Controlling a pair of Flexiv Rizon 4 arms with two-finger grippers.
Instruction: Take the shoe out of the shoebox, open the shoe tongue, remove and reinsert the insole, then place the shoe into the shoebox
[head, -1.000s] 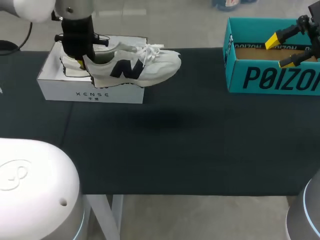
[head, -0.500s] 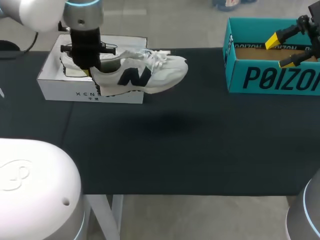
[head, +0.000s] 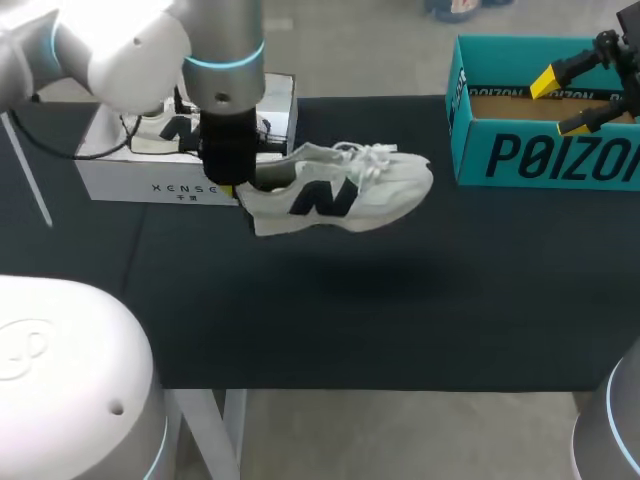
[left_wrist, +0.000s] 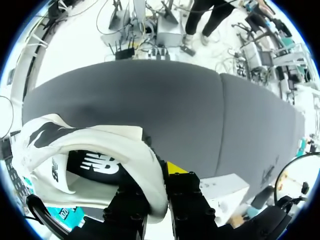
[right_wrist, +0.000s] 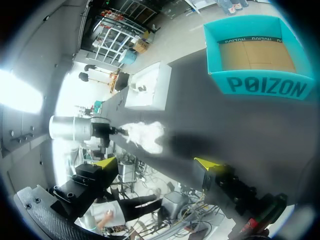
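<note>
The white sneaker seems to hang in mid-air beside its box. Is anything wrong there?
Nothing looks damaged or spilled. The sneaker hangs above the table beside the white shoebox only because the left arm's jaws pinch its heel collar from two sides. It is roughly level, toe toward the teal box.

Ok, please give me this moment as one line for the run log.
left gripper: shut on shoe at heel | shoe: in air beside white shoebox | right gripper: open, over teal box | insole: in shoe
</note>
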